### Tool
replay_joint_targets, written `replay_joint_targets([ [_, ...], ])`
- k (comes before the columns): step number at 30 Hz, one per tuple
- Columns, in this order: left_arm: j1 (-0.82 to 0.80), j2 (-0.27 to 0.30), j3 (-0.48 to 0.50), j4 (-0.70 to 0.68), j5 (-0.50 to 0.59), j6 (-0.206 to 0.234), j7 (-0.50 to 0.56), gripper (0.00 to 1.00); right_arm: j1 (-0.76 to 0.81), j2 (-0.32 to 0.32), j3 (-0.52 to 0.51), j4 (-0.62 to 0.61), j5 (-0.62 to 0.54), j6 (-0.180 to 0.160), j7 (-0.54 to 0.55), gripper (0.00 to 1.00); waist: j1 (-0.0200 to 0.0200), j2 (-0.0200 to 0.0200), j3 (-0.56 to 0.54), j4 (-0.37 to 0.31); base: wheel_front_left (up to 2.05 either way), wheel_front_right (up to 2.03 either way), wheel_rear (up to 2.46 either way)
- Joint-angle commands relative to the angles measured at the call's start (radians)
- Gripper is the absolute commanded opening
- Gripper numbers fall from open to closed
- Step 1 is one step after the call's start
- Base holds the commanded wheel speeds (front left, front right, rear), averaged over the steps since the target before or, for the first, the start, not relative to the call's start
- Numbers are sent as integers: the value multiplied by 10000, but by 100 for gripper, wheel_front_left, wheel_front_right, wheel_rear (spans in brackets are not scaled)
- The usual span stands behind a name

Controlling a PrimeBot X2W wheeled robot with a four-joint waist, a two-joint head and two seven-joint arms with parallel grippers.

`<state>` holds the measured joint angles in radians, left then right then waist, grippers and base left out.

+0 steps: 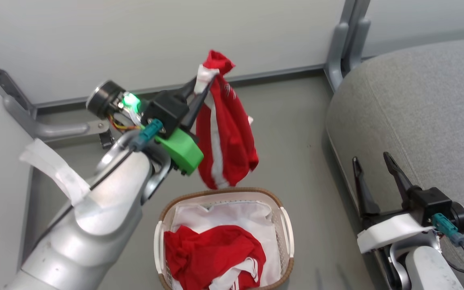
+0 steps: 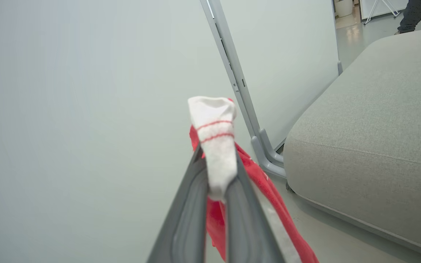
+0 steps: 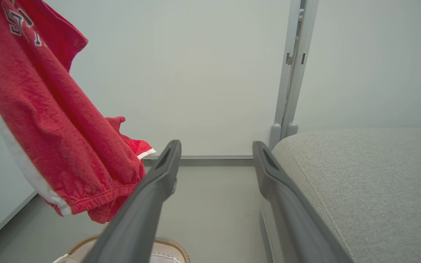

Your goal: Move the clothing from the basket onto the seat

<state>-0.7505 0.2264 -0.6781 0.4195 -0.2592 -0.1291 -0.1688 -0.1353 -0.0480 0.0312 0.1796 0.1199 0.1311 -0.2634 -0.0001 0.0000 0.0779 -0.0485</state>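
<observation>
Two grippers, one basket, one seat. The left gripper [image 1: 204, 82] is raised above the basket [image 1: 284, 225], its jaws pinched tight on the white-trimmed edge of one red garment [image 1: 224, 133]. White trim with two red stitch lines pokes out past the fingertips [image 2: 232, 182] in the left wrist view. That garment hangs free in the air with one white side stripe and dark lettering near the top. Its hem is over the basket's far rim and clear of it, and it is well apart from the seat [image 1: 417, 112]. The basket sits on the grey floor [image 1: 296, 133] just beside the seat, with one white liner [image 1: 232, 217] inside. On the liner lies one red heap [image 1: 212, 253] with white stripes; cannot tell how many pieces it holds. The right gripper [image 1: 371, 158] is raised at the seat's left edge, jaws spread wide with nothing between them. Two grey posts [image 1: 344, 40] stand along the pale wall panels. One dark trouser leg [image 2: 411, 14] of a person shows far behind the seat.
</observation>
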Motion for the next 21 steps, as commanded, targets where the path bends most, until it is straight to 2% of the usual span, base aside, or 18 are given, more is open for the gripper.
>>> replay_joint_targets([
  [1, -311, 64, -2, -148, -185, -11, 15, 0, -154, -40, 110, -1, -135, -7, -21, 100, 1, 0, -487, 281, 0, 0, 0],
  [6, -987, 31, 40, -274, -472, -13, 82, 0, -639, -40, 862, -29, -352, -7, -21, 100, 1, 0, -508, 185, 0, 0, 0],
  [16, -1569, -144, 53, 110, -755, -13, -44, 0, -1758, -45, 3218, 301, -202, -7, -21, 100, 1, 0, -510, -6, 0, 0, 0],
  [21, -1450, -262, -164, 42, -848, -14, -102, 0, -2326, -45, 3777, 607, -71, -7, -23, 100, 1, 0, -578, 75, 0, 0, 0],
])
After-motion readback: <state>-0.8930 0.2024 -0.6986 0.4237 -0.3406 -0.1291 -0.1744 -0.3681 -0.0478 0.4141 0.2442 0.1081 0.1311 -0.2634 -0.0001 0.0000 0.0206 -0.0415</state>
